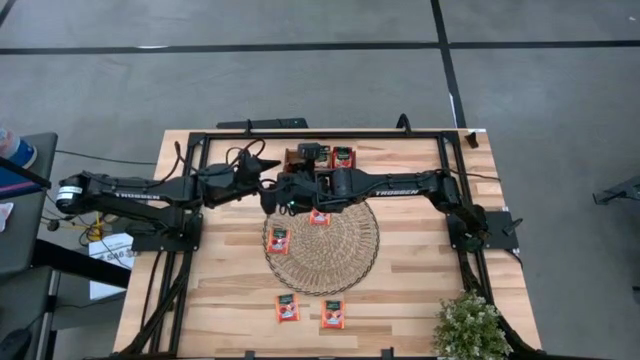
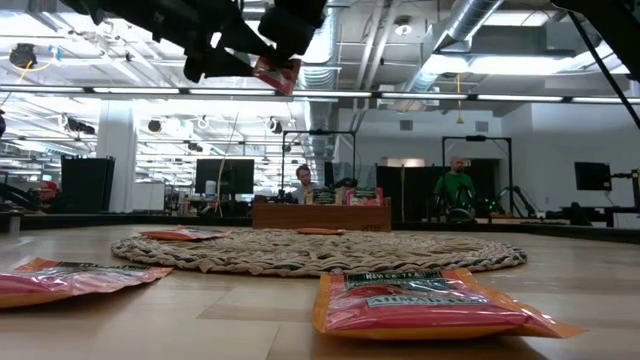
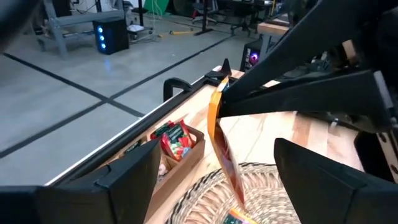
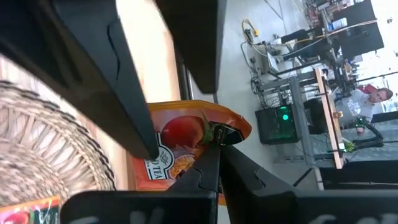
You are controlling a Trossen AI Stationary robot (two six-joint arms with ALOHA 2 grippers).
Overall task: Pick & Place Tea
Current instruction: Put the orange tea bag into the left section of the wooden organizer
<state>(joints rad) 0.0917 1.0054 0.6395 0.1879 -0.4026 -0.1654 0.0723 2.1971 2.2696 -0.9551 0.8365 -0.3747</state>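
**Q:** What is shown, from left to right?

**A:** A wooden table [image 1: 230, 300] is seen from above. The left tool [image 1: 262, 163] is held open at about 11 o'clock of a round woven mat [image 1: 345, 262], a sachet between its fingers. Just beside it, the right tool [image 1: 272, 190] is closed on this same red-orange tea sachet [image 4: 180, 149], lifted clear of the mat. A wooden tray [image 1: 295, 155] with more sachets [image 1: 343, 156] in it lies at the mat's 12 o'clock. Two sachets [image 1: 279, 240] rest on the mat, and two more [image 1: 287, 307] on the bare table at 6 o'clock.

**Q:** Which step is in hand?

**A:** A carry or a hand-over is judged to be under way. A short move toward the tray, or a grip by the left tool, would be called for next.

**Q:** How much room is there?

**A:** Little room is left between the two tools. The tray sits near the table's far edge, a plant [image 1: 470, 325] at 4 o'clock, well apart.
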